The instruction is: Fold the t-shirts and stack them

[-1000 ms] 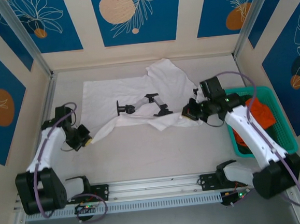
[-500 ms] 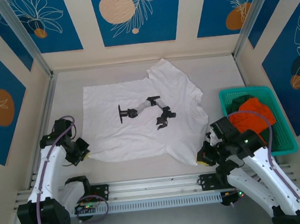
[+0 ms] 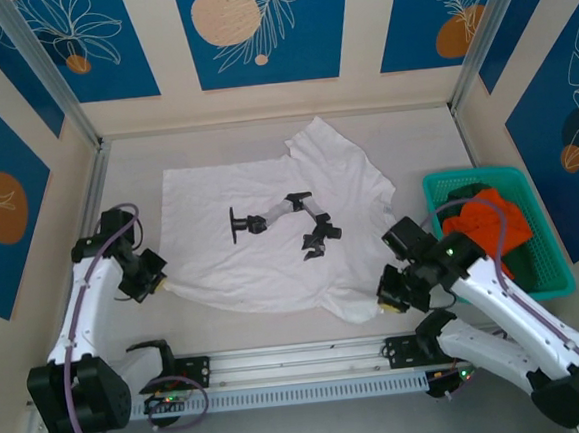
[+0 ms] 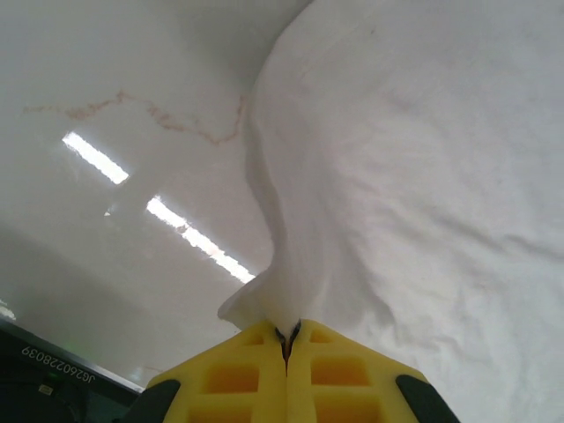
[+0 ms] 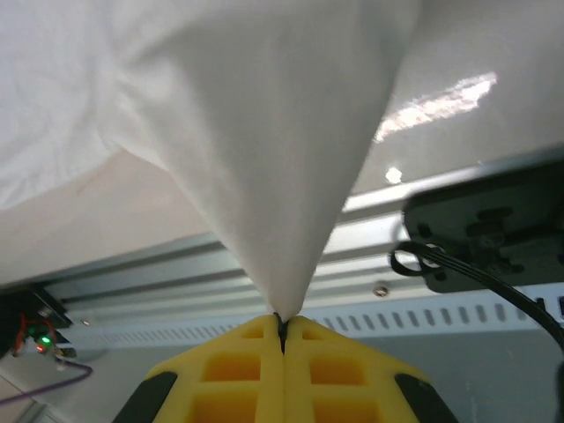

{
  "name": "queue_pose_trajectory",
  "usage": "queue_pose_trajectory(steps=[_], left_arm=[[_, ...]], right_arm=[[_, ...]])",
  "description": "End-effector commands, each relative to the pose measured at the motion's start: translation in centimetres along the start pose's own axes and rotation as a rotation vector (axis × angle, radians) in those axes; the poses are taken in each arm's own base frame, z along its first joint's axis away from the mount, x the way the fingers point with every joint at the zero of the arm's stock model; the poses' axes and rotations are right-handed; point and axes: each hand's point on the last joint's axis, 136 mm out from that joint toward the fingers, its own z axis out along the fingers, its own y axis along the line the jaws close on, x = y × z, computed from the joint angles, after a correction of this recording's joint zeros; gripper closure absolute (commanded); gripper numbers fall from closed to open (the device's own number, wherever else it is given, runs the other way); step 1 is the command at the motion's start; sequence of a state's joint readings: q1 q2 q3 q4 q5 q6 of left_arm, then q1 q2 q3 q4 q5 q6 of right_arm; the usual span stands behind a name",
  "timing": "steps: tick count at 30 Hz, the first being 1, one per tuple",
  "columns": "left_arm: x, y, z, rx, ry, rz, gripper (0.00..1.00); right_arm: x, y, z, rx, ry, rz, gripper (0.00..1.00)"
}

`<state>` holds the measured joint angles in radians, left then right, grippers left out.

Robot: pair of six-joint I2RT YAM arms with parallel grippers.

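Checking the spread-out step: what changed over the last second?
The right hand swung from beside the basket back to the near edge, pulling the white t-shirt from bunched to spread flat. The left hand barely moved. Both stay shut on the shirt; basket unchanged.

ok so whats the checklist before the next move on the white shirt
1. Left gripper shut on the white t-shirt at its near left corner: ok.
2. Right gripper shut on the near right corner: ok.
3. Cloth lying flat on the table: not ok; it rises in a peak to each gripper and is wrinkled along the near hem.
4. Far sleeve spread out: not ok; it looks rumpled at the far right.
5. Orange shirt and green shirt in the basket, off the folding area: ok.
6. Right arm clear of the basket: cannot tell; it crosses the basket's edge in the top view.
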<state>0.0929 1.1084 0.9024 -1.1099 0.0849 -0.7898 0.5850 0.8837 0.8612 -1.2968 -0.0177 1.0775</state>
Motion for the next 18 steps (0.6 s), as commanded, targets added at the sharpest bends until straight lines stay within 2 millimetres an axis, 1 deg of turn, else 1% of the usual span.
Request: queue_pose_trajectory(steps=[1, 4, 6, 8, 10, 13, 14, 16, 18], left_arm=[[-2.5, -2.3, -1.6, 0.028, -0.064, 0.032, 1.0], [-4.3, -4.1, -2.2, 0.05, -0.08, 0.043, 1.0], [-5.4, -5.3, -2.2, 0.053, -0.074, 0.048, 1.0], [-6.6, -6.5, -1.9, 0.057, -0.054, 0.05, 1.0], [-7.7, -7.9, -1.2, 0.065, -0.03, 0.051, 1.0], [-9.3, -9.5, 0.0, 0.058, 0.003, 0.057, 0.99], [-9.8, -9.7, 0.5, 0.046, 0.01, 0.059, 0.99], [-10.7, -10.2, 1.9, 0.022, 0.045, 0.056, 0.99], [-11.2, -10.3, 3.1, 0.004, 0.071, 0.049, 0.99]], right_arm=[[-4.3, 5.0, -1.6, -0.035, -0.107, -0.074, 1.0], [-8.1, 7.3, -2.1, 0.061, -0.142, -0.107, 1.0], [-10.7, 8.5, -2.2, 0.09, -0.145, -0.106, 1.0], [-13.5, 9.5, -1.8, 0.106, -0.154, -0.111, 1.0], [-16.6, 10.7, -1.4, 0.124, -0.163, -0.116, 1.0], [-20.6, 12.2, -0.3, 0.149, -0.148, -0.126, 1.0], [-21.8, 12.8, 0.0, 0.148, -0.14, -0.126, 1.0], [-24.1, 13.9, 1.1, 0.157, -0.105, -0.127, 1.0], [-26.2, 14.8, 1.3, 0.166, -0.107, -0.126, 1.0]])
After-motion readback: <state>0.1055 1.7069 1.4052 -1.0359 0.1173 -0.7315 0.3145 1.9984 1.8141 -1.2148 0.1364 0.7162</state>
